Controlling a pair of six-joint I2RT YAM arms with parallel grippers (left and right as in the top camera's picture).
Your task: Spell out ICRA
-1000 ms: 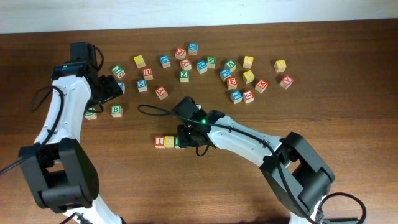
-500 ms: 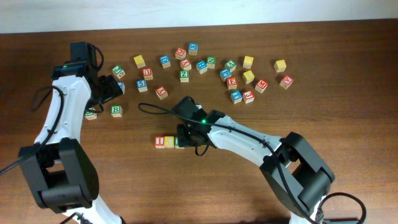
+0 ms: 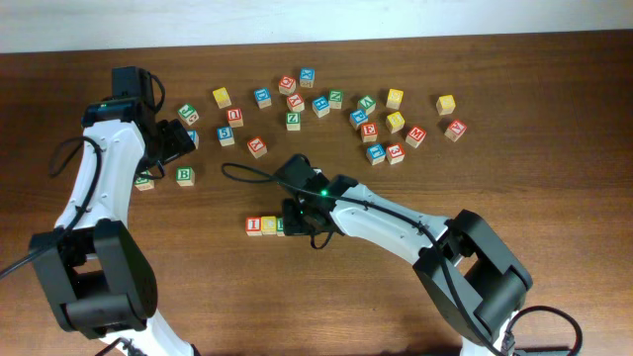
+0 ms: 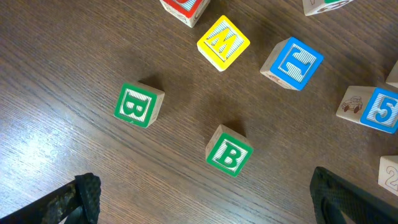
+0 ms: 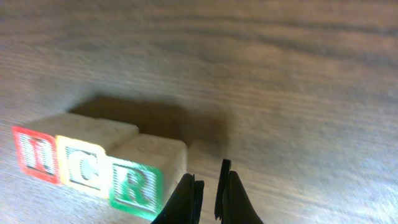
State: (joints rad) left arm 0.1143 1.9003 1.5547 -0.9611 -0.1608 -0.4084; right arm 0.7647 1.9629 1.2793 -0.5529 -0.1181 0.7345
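Observation:
Three blocks stand in a row on the table: red I [image 3: 254, 225], yellow C [image 3: 269, 224] and green R [image 3: 283, 225]. The right wrist view shows them too: I [image 5: 34, 155], C [image 5: 84, 171], R [image 5: 134, 186]. My right gripper [image 5: 210, 193] is shut with nothing between its fingers. It sits low against the right side of the R block and partly covers it in the overhead view [image 3: 300, 222]. My left gripper [image 4: 205, 199] is open and empty, hovering at the far left [image 3: 176, 143] above two green B blocks [image 4: 137, 104] [image 4: 229, 151].
Several loose letter blocks lie scattered across the back of the table [image 3: 336, 99], from a yellow one [image 3: 222, 97] at the left to a red one [image 3: 455, 129] at the right. A yellow W block [image 4: 223, 42] and a blue block [image 4: 292, 62] lie beyond the B blocks.

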